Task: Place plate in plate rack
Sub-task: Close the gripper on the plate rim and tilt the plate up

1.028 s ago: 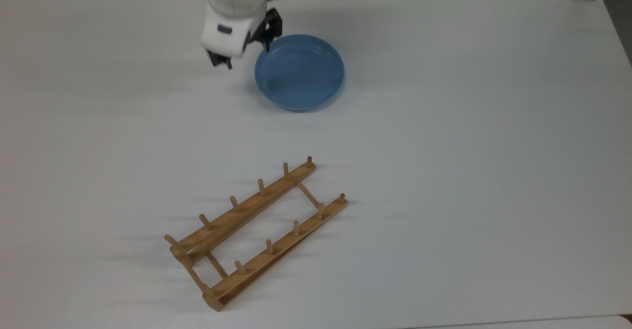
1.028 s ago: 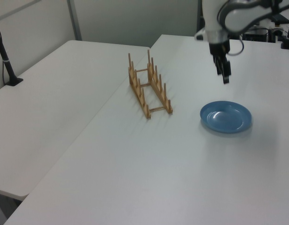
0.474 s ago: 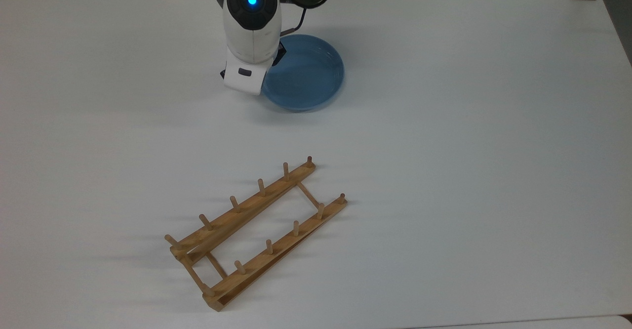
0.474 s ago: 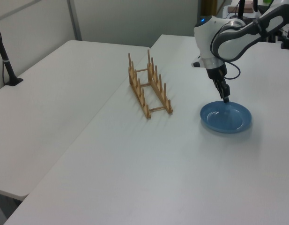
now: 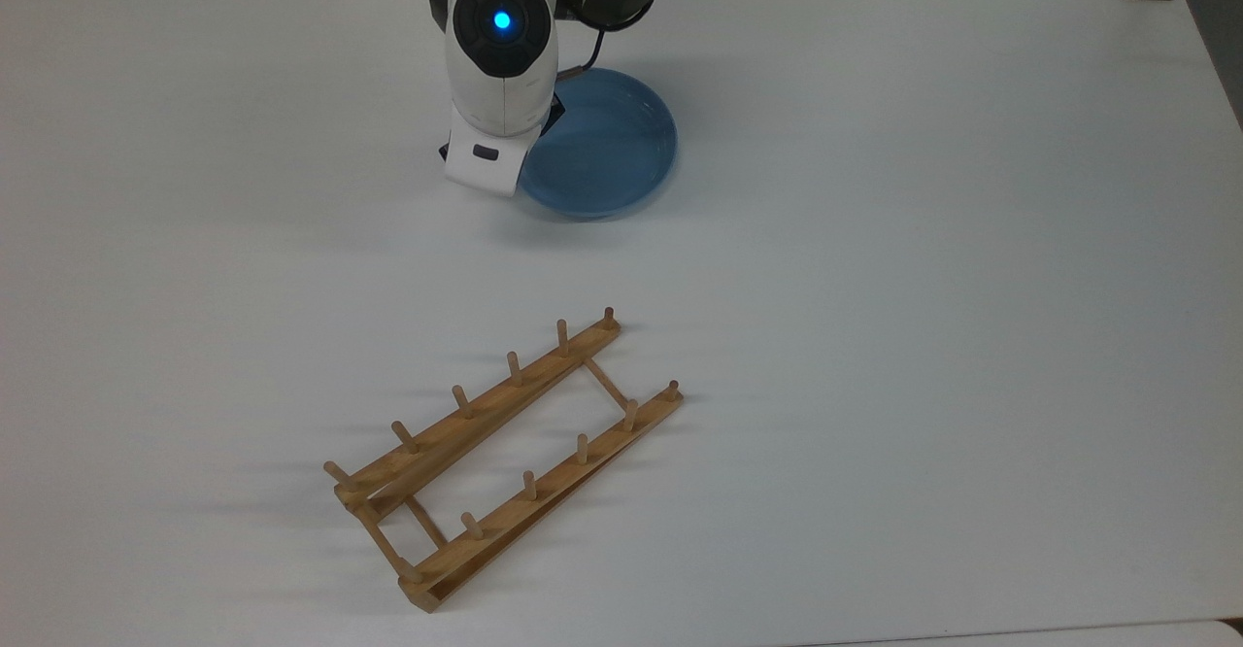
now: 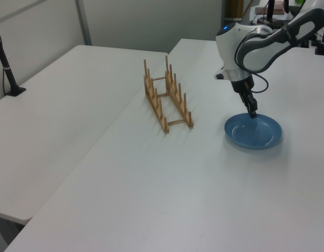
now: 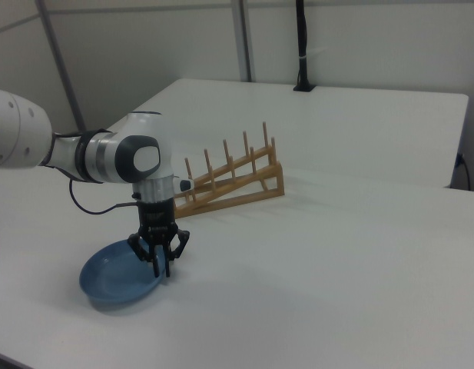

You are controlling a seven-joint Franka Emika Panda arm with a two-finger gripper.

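The black two-finger gripper (image 7: 160,269) points down at the rim of the plate, its tips at or just above the edge nearest the rack in the right view; the fingers look drawn close together, but whether they pinch the rim cannot be told. In the left view the gripper (image 6: 252,111) meets the plate's far edge. Above it rises the white arm (image 5: 500,54), whose wrist bears one lit blue dot.

There is one round, shallow, light-blue glossy plate (image 5: 607,147), lying flat on the white table (image 5: 923,268); it shows too in the left view (image 6: 256,134) and the right view (image 7: 114,280). There is one light-brown wooden plate rack (image 5: 505,453), two long rails joined by thin crossbars, with six upright pegs on one rail and five visible on the other. It stands well apart from the plate, also seen in the left view (image 6: 167,100) and the right view (image 7: 233,181).

Against half a second ago, the arm has shifted only slightly. A full second ago the gripper hung beside and above the plate. Plate and rack have not moved.
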